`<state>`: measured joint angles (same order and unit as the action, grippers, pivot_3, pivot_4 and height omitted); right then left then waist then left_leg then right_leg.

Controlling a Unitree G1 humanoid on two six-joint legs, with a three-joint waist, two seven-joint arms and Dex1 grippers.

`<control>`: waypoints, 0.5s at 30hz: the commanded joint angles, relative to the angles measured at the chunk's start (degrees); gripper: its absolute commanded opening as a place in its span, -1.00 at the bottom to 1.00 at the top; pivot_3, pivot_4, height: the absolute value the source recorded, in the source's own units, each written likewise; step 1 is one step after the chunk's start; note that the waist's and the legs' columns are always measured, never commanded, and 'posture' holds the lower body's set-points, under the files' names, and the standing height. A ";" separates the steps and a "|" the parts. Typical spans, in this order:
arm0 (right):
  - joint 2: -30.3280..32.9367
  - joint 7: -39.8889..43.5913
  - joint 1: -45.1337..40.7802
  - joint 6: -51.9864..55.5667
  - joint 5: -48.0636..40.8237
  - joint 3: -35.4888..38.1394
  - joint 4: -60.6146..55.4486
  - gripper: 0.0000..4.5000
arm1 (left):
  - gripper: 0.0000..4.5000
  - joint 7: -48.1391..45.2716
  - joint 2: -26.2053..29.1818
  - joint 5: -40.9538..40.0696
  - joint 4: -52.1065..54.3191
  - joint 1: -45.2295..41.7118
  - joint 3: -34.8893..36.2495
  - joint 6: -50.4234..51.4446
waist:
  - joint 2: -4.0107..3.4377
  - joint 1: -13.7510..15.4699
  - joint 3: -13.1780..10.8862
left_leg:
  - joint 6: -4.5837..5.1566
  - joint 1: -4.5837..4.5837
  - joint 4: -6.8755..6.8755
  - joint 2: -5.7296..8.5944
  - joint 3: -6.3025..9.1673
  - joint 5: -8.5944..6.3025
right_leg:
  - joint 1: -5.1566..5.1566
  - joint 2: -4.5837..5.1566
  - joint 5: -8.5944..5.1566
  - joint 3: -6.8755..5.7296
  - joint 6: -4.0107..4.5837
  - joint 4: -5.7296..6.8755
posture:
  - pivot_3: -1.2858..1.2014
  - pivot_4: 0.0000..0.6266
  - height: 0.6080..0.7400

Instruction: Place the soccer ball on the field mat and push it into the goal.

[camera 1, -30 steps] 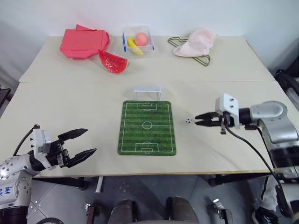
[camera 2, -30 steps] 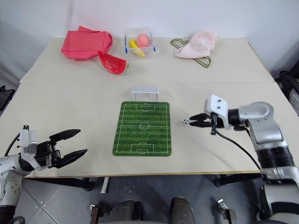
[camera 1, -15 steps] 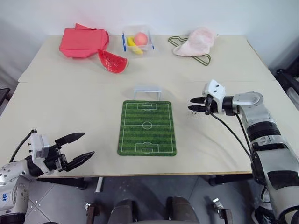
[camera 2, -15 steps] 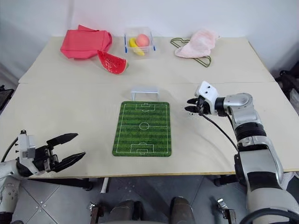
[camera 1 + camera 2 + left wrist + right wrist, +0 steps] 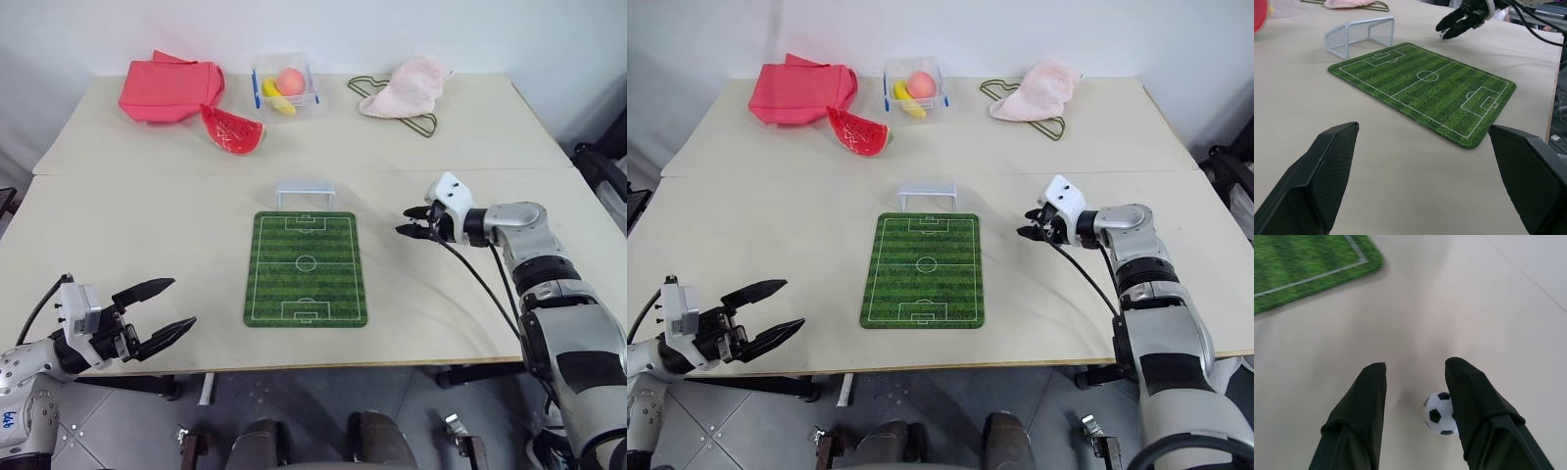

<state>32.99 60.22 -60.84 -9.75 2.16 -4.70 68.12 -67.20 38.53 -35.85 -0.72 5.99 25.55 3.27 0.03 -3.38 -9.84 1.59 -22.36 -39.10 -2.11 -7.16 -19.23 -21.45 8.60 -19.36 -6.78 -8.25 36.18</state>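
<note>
The green striped field mat (image 5: 306, 266) lies flat in the middle of the table, and the small white goal (image 5: 305, 192) stands just beyond its far end. Right of the mat's far corner my right gripper (image 5: 403, 221) hovers low over the table, open. In the right wrist view the soccer ball (image 5: 1440, 413) rests on the table between its fingers (image 5: 1474, 401), touching one and clear of the other. My left gripper (image 5: 162, 313) is open and holds nothing, near the table's front left edge.
Along the far edge lie a red cloth (image 5: 171, 90), a watermelon slice (image 5: 233, 129), a clear box (image 5: 284, 83) holding fruit, and a pink towel on a hanger (image 5: 402, 86). Bare tabletop surrounds the mat.
My right gripper went from shut to open and moved away from me, from beside the mat's middle to beside its far corner. The ball now sits between its fingers. The left gripper stays put.
</note>
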 commanded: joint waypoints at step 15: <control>0.24 -3.26 1.34 0.86 0.62 2.33 2.79 -0.10 | 1.00 -0.07 0.03 -0.42 0.95 -0.30 1.28 -1.56 | -0.01 0.01 -0.01 | 0.00 0.00 -0.01 0.01 0.00 0.00 | 0.00 0.00 0.00 0.02 0.00 0.00 | 0.03 -0.52 1.00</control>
<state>32.78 56.11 -60.33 -8.90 2.81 -3.02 71.22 -67.17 38.54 -35.84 -0.74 5.25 25.55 2.68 0.02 -3.37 -9.84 1.59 -22.36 -39.11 -2.10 -7.17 -19.23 -21.44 8.60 -19.36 -6.76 -8.25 36.18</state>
